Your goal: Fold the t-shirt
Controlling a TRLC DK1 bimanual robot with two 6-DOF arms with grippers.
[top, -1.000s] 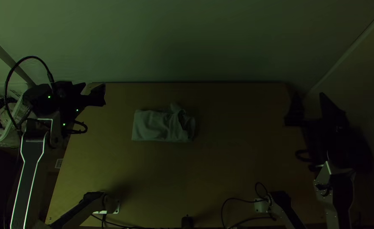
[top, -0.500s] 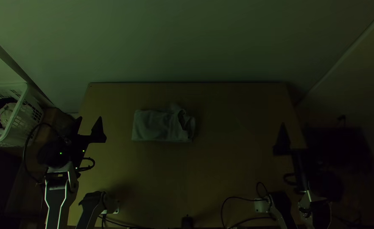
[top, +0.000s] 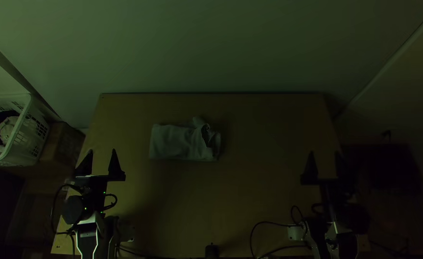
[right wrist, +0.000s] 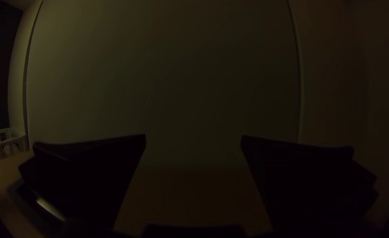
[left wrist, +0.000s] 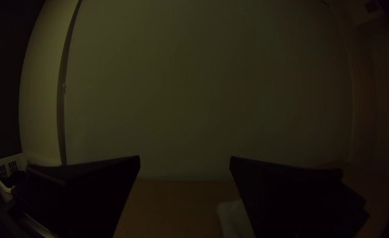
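One shirt (top: 175, 142) lies on the table (top: 250, 201), a little left of the frame's centre and in its upper half. I see it as a compact, folded oblong, long side running across the picture; its left end is neat and squared, while the right end is less tidy, with a dark, crooked edge and a small stub of cloth standing out at the upper right corner.

My left gripper (top: 102, 151) is at the left of the frame, below and to the left of the shirt, well apart from it. Its fingers point up the picture and stand wide apart, with nothing between them; the left wrist view confirms the spread, a pale piece of the shirt showing partly behind one finger. My right gripper (top: 324, 153) is at the right of the frame, at nearly the same height (the pair makes an almost symmetrical figure), its fingers likewise spread wide and holding nothing.

At the left edge of the frame is a white basket (top: 28, 108) with clothes (top: 8, 128) in it, and just beside it a brown box (top: 66, 144). Black cable (top: 255, 232) loops at lower right of centre. A pale wall (top: 211, 48) spans the upper part.
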